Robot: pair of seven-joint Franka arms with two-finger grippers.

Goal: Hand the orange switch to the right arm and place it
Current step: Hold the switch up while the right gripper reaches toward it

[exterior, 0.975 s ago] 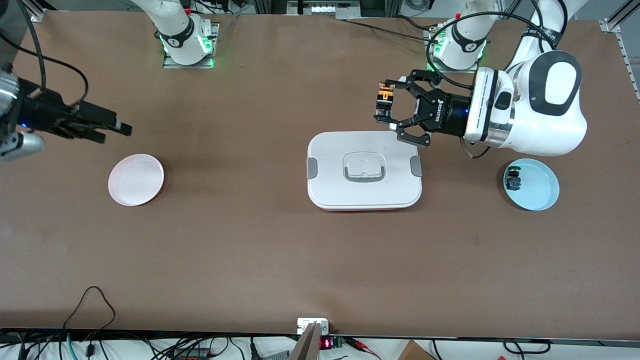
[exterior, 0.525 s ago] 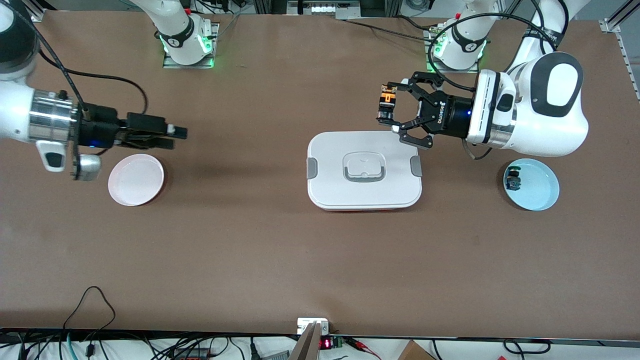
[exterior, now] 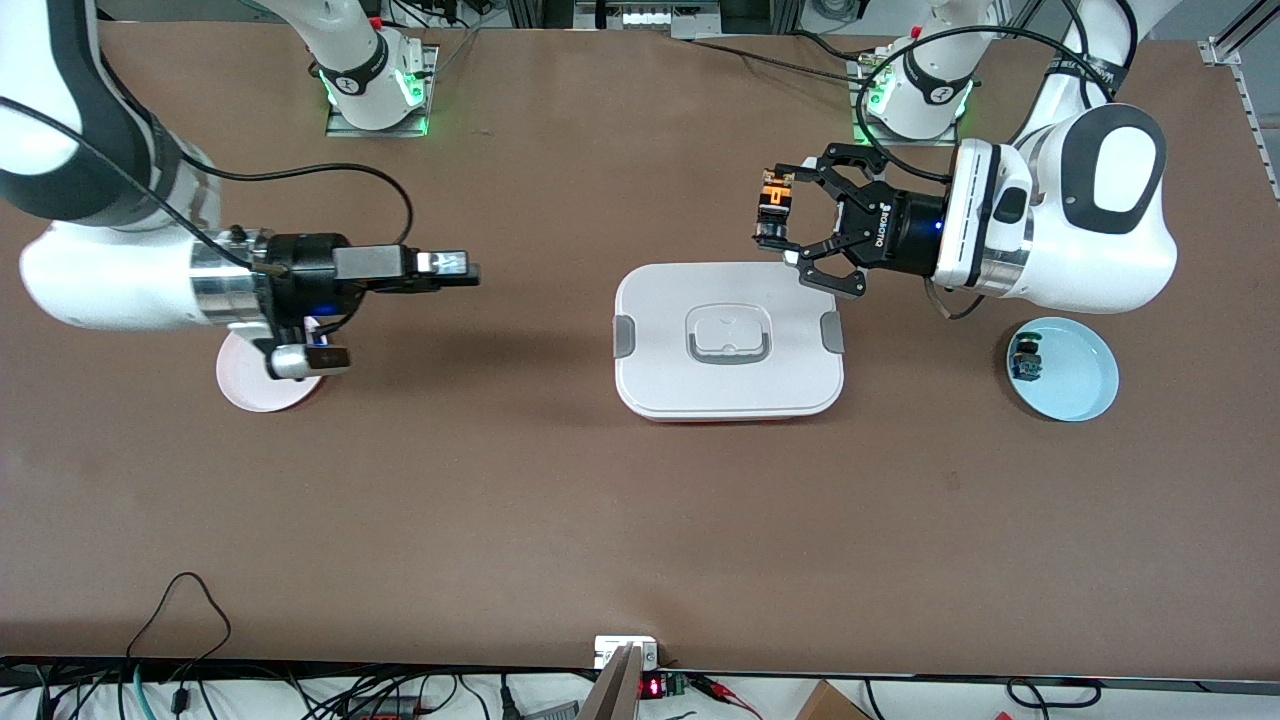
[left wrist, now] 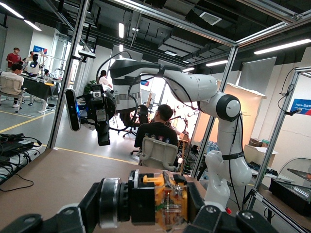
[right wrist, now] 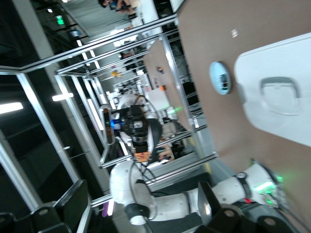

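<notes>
While the left gripper [exterior: 778, 222] hangs over the table just past the white lidded box [exterior: 729, 340], near the box's one o'clock corner, its fingers are clenched on the orange switch [exterior: 772, 207], held up in the air. At the box's nine o'clock, well apart, the right gripper [exterior: 455, 268] hovers above bare table with fingers spread, its wrist over the pink plate [exterior: 250, 388]. At three o'clock sits a blue plate [exterior: 1075, 375] holding a small dark part [exterior: 1025, 360].

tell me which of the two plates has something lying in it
The light blue plate at the left arm's end holds a small dark part. The pink plate shows nothing in it.
</notes>
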